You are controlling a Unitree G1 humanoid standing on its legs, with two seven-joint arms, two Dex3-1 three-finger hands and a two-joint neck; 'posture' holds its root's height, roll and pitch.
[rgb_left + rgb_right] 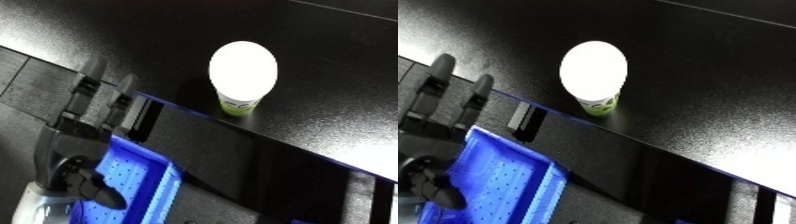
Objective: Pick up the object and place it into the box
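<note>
A small cup (242, 75) with a white lid and a green-and-white side is standing upright on the dark tabletop (338, 45), close to the near edge. The left hand (89, 115) is reaching in from the lower left, its fingers (433, 85) lying fairly straight and extended toward the tabletop, holding nothing; it is sitting clear of the cup. Below the hand, the blue bin (505, 175) is lying below the tabletop, with a gap between it and the front edge, apparently with a dotted floor, though glare is making that hard to judge.
</note>
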